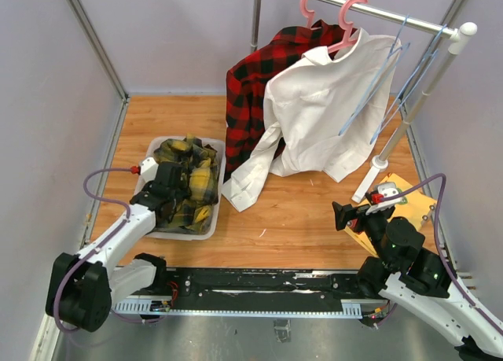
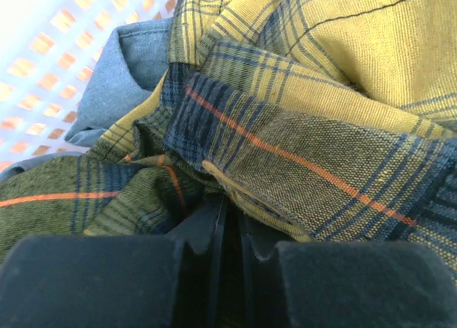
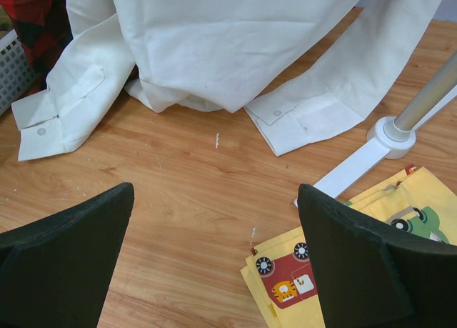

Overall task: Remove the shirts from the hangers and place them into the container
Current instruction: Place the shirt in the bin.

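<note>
Tabletop (image 1: 299,211): wood boards, smooth, low sheen, few scuffs; yellow-green plaid shirt (image 2: 321,128): woven cloth, coarse visible weave, matt; grey shirt (image 2: 121,78): finer weave, matt; container (image 2: 43,71): white plastic, perforated, smooth; white shirt (image 3: 235,42): smooth matt cloth, creased; red-black plaid shirt (image 1: 251,86): soft-looking matt cloth; rail (image 1: 377,12): shiny metal; pink hangers (image 1: 348,32): smooth plastic, slight gloss; blue hangers (image 1: 371,82): thin, material can't tell; rack foot (image 3: 389,131): glossy white plastic; yellow cloth (image 3: 400,221): matt, w/ printed patches; right gripper (image 3: 216,199) fingers (image 3: 64,264): matt black, fine-grained
</note>
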Robot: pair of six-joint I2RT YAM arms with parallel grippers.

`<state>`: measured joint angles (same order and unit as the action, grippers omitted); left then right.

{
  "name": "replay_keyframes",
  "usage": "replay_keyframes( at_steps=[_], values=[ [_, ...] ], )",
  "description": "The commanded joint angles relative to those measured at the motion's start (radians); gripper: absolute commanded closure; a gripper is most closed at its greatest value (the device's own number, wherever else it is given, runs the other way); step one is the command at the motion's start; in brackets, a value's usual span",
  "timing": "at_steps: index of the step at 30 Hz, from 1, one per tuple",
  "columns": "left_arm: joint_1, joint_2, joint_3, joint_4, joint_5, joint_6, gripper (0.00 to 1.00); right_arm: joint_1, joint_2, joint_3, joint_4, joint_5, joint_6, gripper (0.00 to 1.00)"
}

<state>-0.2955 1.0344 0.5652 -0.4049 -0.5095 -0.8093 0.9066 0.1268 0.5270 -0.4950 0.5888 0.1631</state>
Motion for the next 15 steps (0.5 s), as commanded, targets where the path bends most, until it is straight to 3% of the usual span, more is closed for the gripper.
replay_keyframes(
  at_steps=[1, 6, 7, 9, 11, 15],
  values=[
    [0.007, 0.083, -0.067, 0.146, 0.209, -0.117, 0.86, -0.010, -0.009, 0.006, 0.009, 0.020, 0.001, 0.02],
    [0.010, 0.059, 0.033, 0.082, 0.220, -0.070, 0.82, -0.010, -0.022, 0.013, 0.008, 0.008, 0.001, 0.02],
    [0.011, 0.030, 0.052, 0.059, 0.196, -0.068, 0.75, -0.009, -0.025, 0.012, 0.010, 0.007, 0.001, 0.02],
    [0.010, -0.052, 0.079, 0.020, 0.150, -0.064, 0.44, -0.009, -0.030, 0.011, 0.014, 0.005, -0.002, 0.02],
    [0.010, -0.138, 0.092, -0.006, 0.122, -0.038, 0.24, -0.011, -0.027, 0.018, 0.019, 0.001, -0.011, 0.02],
    [0.010, -0.287, 0.131, -0.054, 0.075, 0.010, 0.07, -0.010, -0.006, 0.037, 0.020, 0.001, -0.028, 0.02]
  ],
)
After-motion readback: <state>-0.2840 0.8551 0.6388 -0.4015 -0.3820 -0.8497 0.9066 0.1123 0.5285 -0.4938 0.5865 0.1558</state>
